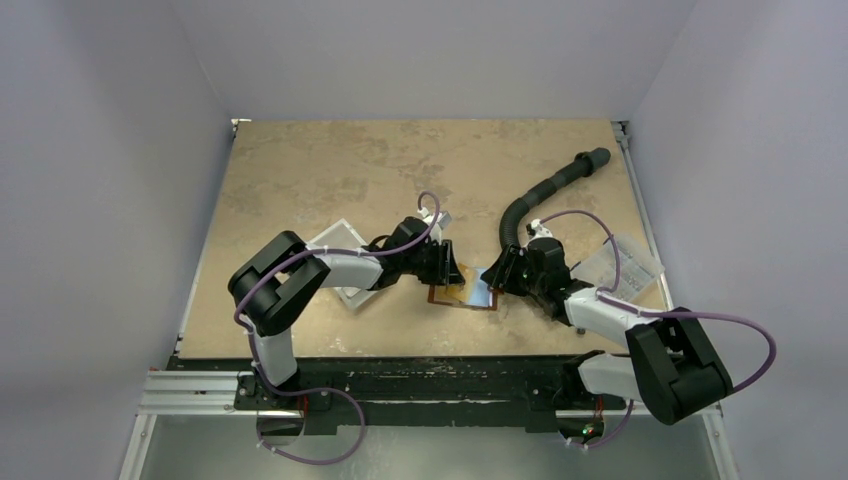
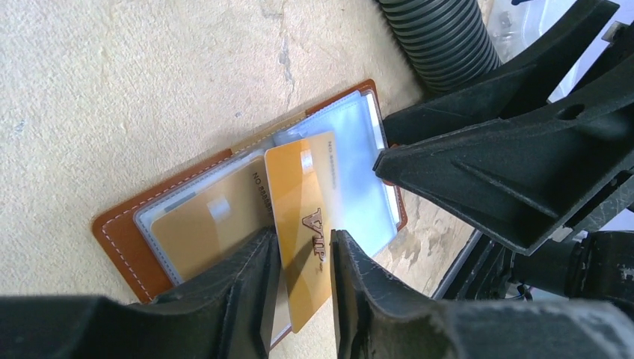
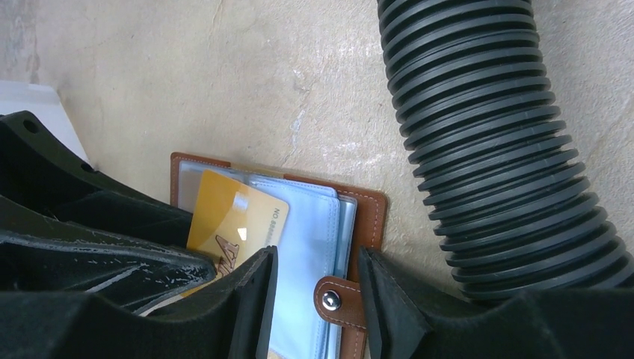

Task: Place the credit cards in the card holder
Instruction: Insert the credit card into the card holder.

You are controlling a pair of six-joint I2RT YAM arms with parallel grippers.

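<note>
The open wallet (image 2: 123, 247) lies flat, lower left of the left wrist view. The right gripper (image 3: 314, 262), jaws parted, bears on its clear sleeves, likely to keep them spread. The left gripper (image 2: 303, 243) stands open astride the gold card (image 2: 299, 187), seemingly part-way into a sleeve. 1 other card (image 2: 202, 224) sits pocketed.

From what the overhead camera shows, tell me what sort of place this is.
Probably a robot test cell in a lab, not a home or shop: a tan table boxed in by plain white walls, the left arm and right arm bolted to a metal rail at its near edge.
</note>
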